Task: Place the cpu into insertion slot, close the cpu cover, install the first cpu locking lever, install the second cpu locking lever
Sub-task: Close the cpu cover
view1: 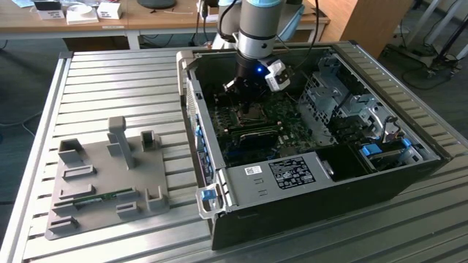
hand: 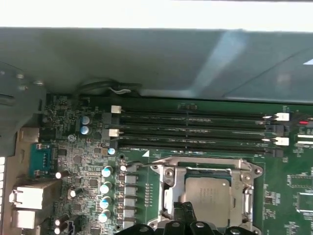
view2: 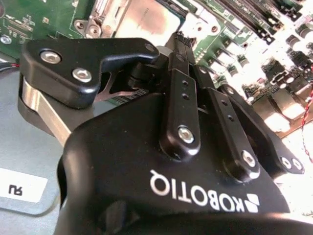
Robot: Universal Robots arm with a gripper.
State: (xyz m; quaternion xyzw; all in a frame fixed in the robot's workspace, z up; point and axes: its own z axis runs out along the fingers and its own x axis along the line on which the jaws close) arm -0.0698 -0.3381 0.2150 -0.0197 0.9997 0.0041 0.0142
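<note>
The cpu lies flat in the insertion slot, its silvery top showing in both wrist views. The cpu cover lies down around it as a thin metal frame, with the chip showing through its cut-out. My gripper hangs inside the open computer case just above the socket. Its black fingers are shut together, with the fingertips at the socket's edge beside the chip and nothing visible between them. In the second wrist view the gripper ends right at the frame. I cannot tell how the locking levers stand.
Long black memory slots run beside the socket, with capacitors on its other side. The case walls and a metal drive cage hem in the arm. A grey fixture plate lies on the slatted table at the exterior view's left.
</note>
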